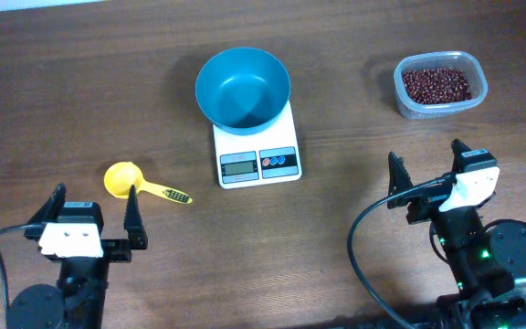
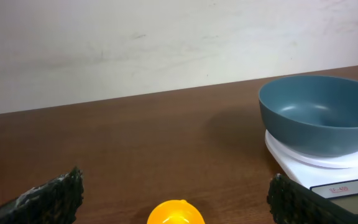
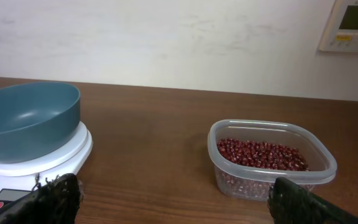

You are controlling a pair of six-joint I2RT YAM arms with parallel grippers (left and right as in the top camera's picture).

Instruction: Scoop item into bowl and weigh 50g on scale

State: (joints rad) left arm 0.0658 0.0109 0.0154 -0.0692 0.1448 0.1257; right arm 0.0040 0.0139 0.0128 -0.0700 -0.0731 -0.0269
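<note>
bowl (image 1: 243, 87) on scale (image 1: 257, 149) | scoop (image 1: 126, 179) left of scale | beans (image 1: 436, 84) in tub (image 1: 475, 80), far right

Empty teal bowl (image 1: 243, 87) upright on the white scale (image 1: 257, 163) — clear tub of red-brown beans (image 1: 436, 85) well apart, rightward.

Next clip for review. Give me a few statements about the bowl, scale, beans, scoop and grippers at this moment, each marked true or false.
1. The bowl sits on the scale. True.
2. The bowl already holds beans. False: it is empty, and the beans are in the clear tub.
3. The left gripper holds the yellow scoop. False: the scoop lies on the table just ahead of that gripper, whose jaws are open and empty.
4. The right gripper has open jaws and holds nothing. True.
</note>
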